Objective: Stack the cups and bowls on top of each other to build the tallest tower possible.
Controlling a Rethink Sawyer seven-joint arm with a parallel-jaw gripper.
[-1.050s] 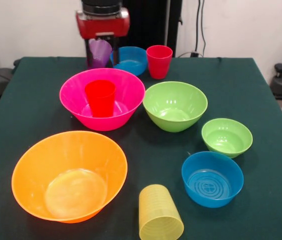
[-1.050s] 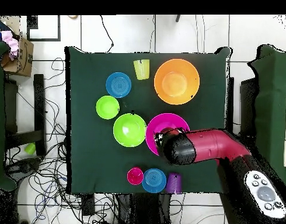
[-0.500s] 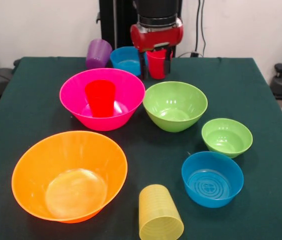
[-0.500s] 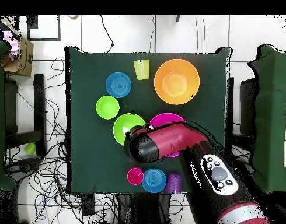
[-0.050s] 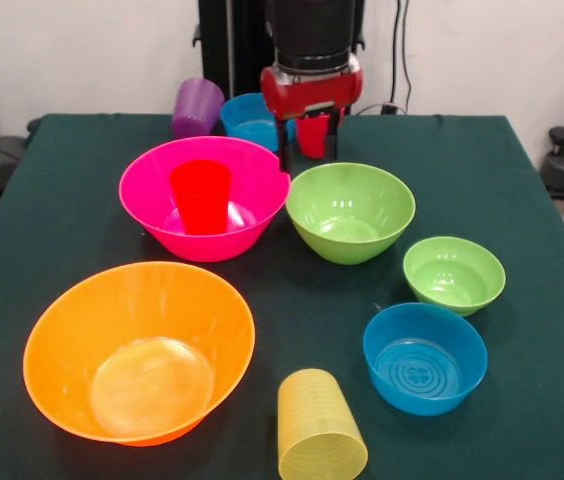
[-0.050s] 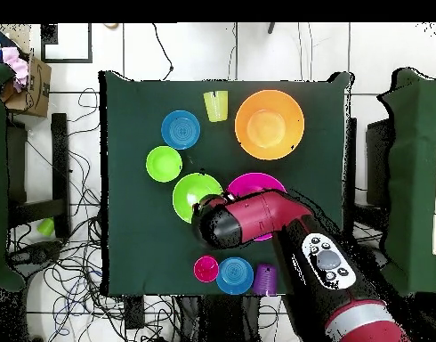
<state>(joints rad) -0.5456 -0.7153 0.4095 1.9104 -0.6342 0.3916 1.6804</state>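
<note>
My gripper (image 5: pixel 310 158) hangs open and empty at the far side of the table, just past the far rim of the medium lime green bowl (image 5: pixel 350 212). The pinkish-red cup (image 5: pixel 312 135) shows between its fingers but stands farther back, apart from them in the overhead view (image 6: pixel 205 268). The bright red cup (image 5: pixel 200 195) stands upright inside the hot pink bowl (image 5: pixel 142 190). A purple cup (image 5: pixel 198 106) and a blue bowl (image 5: pixel 252 120) sit at the far edge. The ribbed yellow cup (image 5: pixel 320 428) lies on its side at the front.
A large orange bowl (image 5: pixel 62 340) sits front left. A small lime green bowl (image 5: pixel 454 275) and a second blue bowl (image 5: pixel 425 357) sit on the right. From above, the red arm (image 6: pixel 257 218) covers part of the hot pink bowl (image 6: pixel 257 183).
The gripper swung from above the hot pink bowl across toward the medium green bowl, then came a little lower and nearer to it. No cup or bowl moved.
</note>
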